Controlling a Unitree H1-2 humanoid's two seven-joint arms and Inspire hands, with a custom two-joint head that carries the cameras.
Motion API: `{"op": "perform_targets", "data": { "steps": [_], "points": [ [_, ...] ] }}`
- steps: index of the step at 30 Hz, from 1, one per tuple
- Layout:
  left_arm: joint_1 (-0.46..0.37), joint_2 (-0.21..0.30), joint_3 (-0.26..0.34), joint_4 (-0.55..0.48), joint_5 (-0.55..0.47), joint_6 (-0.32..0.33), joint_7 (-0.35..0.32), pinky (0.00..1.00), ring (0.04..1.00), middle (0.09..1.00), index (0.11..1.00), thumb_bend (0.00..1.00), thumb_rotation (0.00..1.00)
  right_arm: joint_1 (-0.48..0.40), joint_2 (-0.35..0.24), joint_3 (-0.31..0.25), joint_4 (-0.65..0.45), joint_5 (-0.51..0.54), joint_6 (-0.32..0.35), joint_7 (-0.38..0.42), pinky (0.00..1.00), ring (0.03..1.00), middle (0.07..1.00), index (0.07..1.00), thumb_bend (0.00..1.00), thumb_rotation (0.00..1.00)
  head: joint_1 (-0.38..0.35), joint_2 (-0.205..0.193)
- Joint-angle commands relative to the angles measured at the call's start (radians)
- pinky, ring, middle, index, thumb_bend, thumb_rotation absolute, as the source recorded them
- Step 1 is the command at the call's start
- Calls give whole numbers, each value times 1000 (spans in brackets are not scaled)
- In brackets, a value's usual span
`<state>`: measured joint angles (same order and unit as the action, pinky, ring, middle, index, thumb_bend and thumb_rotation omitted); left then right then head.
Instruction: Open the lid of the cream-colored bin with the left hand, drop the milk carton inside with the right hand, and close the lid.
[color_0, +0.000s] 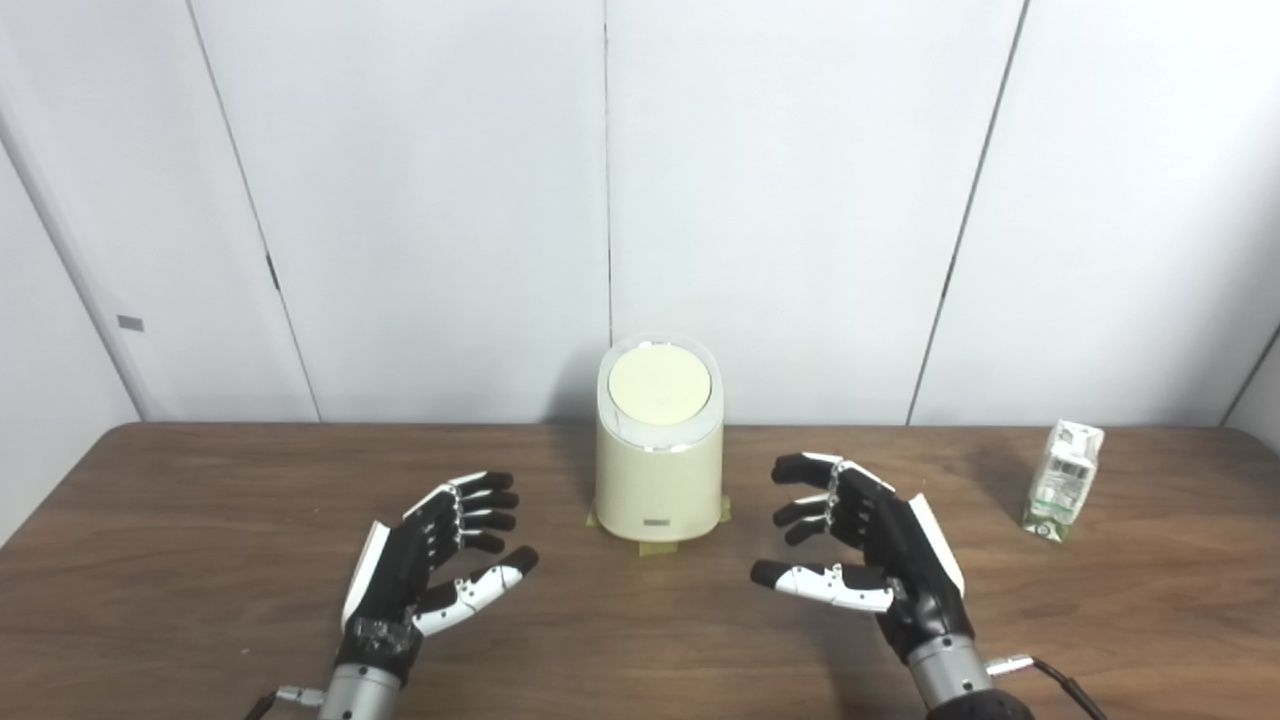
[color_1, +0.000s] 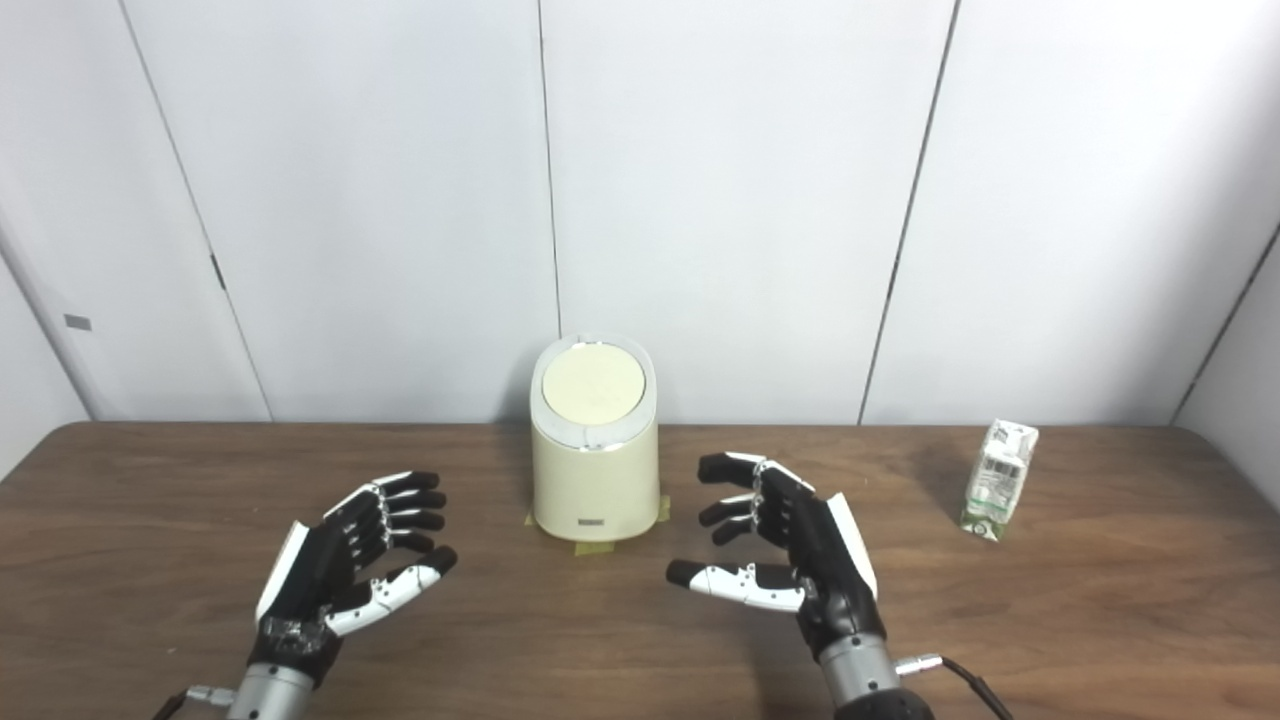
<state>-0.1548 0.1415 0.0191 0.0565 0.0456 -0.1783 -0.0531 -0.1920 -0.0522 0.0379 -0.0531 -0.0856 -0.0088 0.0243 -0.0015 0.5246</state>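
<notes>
One cream-colored bin (color_0: 658, 470), round lid (color_0: 660, 385) shut

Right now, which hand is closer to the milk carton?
Right. The right hand is open over the table between the bin and the milk carton, still apart from it. The left hand is open on the bin's left side.

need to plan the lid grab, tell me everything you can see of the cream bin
The cream-colored bin is a smooth, plastic-looking oval canister standing upright at the table's back middle, near the wall. Its round, paler lid sits shut, tilted toward the camera inside a whitish rim. A small dark label marks the front base; yellowish tape shows beneath. Neither hand touches it.
</notes>
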Motion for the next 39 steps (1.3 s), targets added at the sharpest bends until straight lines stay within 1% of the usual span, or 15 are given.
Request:
{"op": "perform_targets", "data": {
  "steps": [1,10,14,20,23,25,26,28,29,30,33,35,36,39],
  "points": [
    [-29,6,-1,-20,4,-32,1,607,669,705,730,668,148,-37,4,-1,-16,9,-50,-1,462,559,707,665,681,42,-1,1],
    [-29,8,0,-19,3,-32,0,604,665,705,729,667,145,-36,6,-2,-19,11,-46,-2,468,561,701,662,683,23,-4,1],
    [-31,10,0,-11,-1,-43,-3,604,664,705,730,670,153,-36,4,1,-21,1,-51,-4,477,560,700,661,683,28,-4,0],
    [-31,11,-1,-13,-1,-40,-4,606,665,706,729,665,143,-36,5,2,-26,-1,-46,-4,460,557,704,661,680,26,-2,-2],
    [-36,10,-1,-6,7,-44,0,610,670,705,728,667,160,-40,7,0,-14,6,-52,-4,463,558,701,660,686,38,1,-9],
    [-42,4,-4,-4,10,-44,4,608,671,709,731,671,168,-43,8,0,-1,12,-57,-2,489,566,700,663,688,38,1,-21],
    [-44,1,-5,-4,10,-44,5,607,673,712,732,673,172,-44,8,0,5,14,-60,-1,492,568,701,663,686,33,1,-21],
    [-52,-7,-10,-18,20,-43,11,613,690,726,738,680,182,-46,8,0,17,15,-66,-1,491,571,702,662,685,24,4,-30],
    [-55,-9,-12,-21,25,-43,13,622,708,743,748,688,205,-48,9,0,22,15,-68,-1,489,572,701,661,685,18,6,-32],
    [-61,-12,-15,-31,34,-31,16,625,716,750,753,691,217,-49,9,0,28,16,-73,-1,488,572,700,661,685,16,7,-34],
    [-94,-18,-19,-54,58,21,24,673,791,815,820,748,294,-55,12,-2,40,17,-84,-5,470,565,698,656,685,3,12,-45],
    [-123,-24,-21,-65,80,54,32,739,847,866,875,778,331,-58,14,-3,45,15,-85,-8,477,569,689,657,684,15,13,-51],
    [-138,-27,-21,-68,91,66,36,752,856,874,884,783,339,-60,14,-4,50,15,-89,-8,479,570,688,657,685,17,13,-54],
    [-198,-34,-24,-69,133,109,54,842,908,918,936,807,389,-65,12,-3,67,18,-108,-3,463,562,695,659,680,26,14,-66]
  ]
}}
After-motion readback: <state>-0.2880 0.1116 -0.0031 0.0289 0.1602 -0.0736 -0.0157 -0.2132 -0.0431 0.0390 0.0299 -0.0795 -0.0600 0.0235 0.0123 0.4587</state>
